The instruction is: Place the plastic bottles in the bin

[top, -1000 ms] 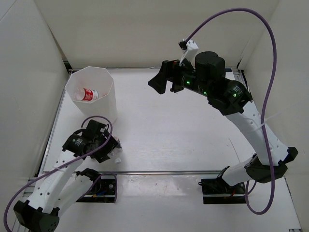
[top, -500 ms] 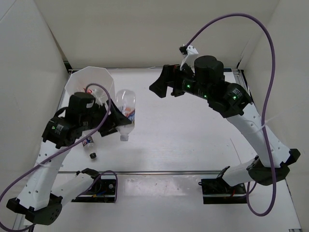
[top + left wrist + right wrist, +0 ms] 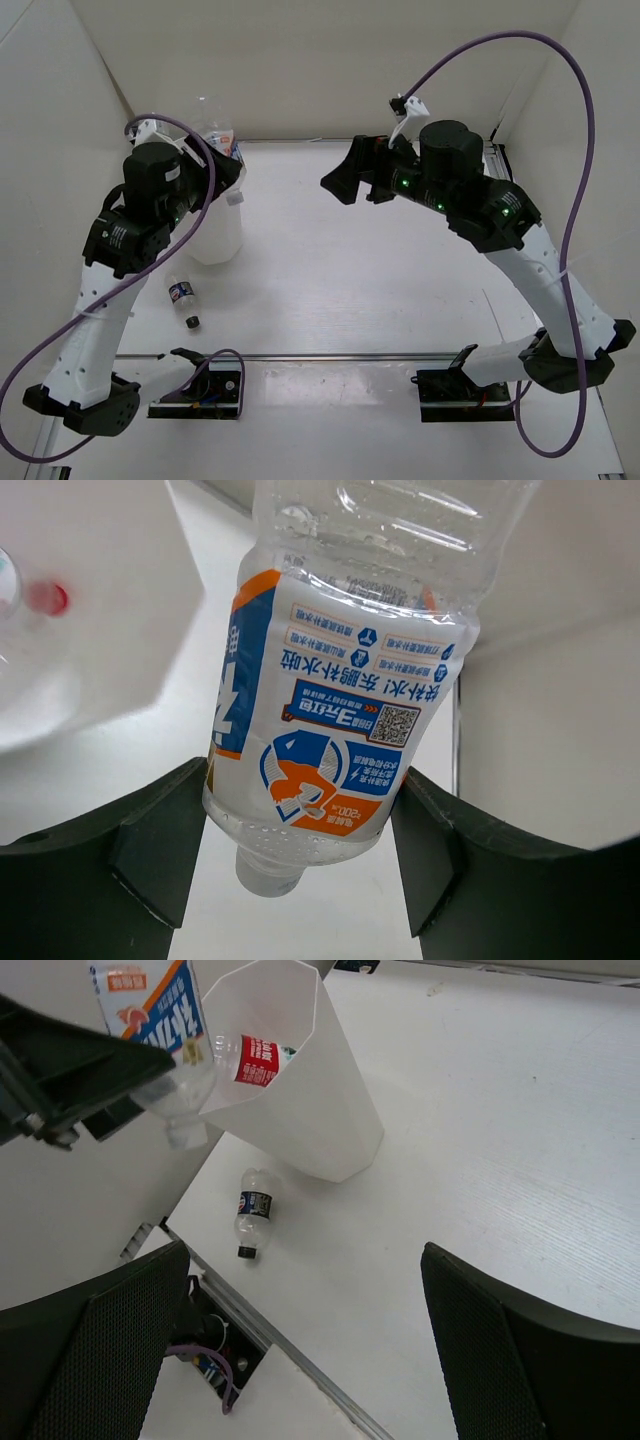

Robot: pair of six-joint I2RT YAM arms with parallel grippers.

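Left gripper [image 3: 300,850] pinches a blue-and-orange-labelled bottle [image 3: 340,720], neck down, raised close by the rim of the bin [image 3: 300,1100].
A red-labelled bottle [image 3: 255,1058] lies inside the bin; a small dark-capped bottle [image 3: 252,1222] lies on the table [image 3: 350,290] just in front of it. Right gripper [image 3: 305,1345] hangs over mid-table, fingers spread wide.

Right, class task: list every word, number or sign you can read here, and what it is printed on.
"200", upside down: orange patch on held bottle label.
Chinese lines, QR code, same label: too small to transcribe.
Red-labelled bottle: blurred.
Lying bottle: too small.
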